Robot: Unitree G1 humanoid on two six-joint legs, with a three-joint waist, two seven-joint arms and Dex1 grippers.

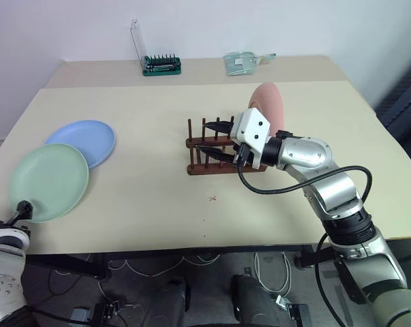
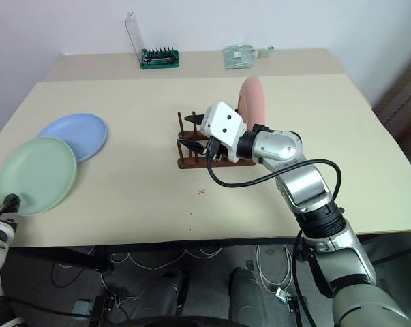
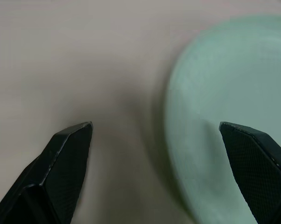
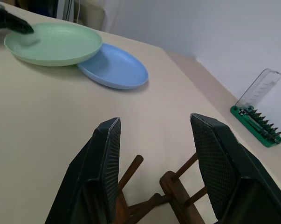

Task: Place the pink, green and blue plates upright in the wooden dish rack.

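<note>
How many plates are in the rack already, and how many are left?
One is done: the pink plate stands upright in the wooden dish rack. The open right tool hangs empty over the rack. The open left tool is at the green plate's rim, not gripping it. Left: the green plate and the blue plate under its edge.
</note>
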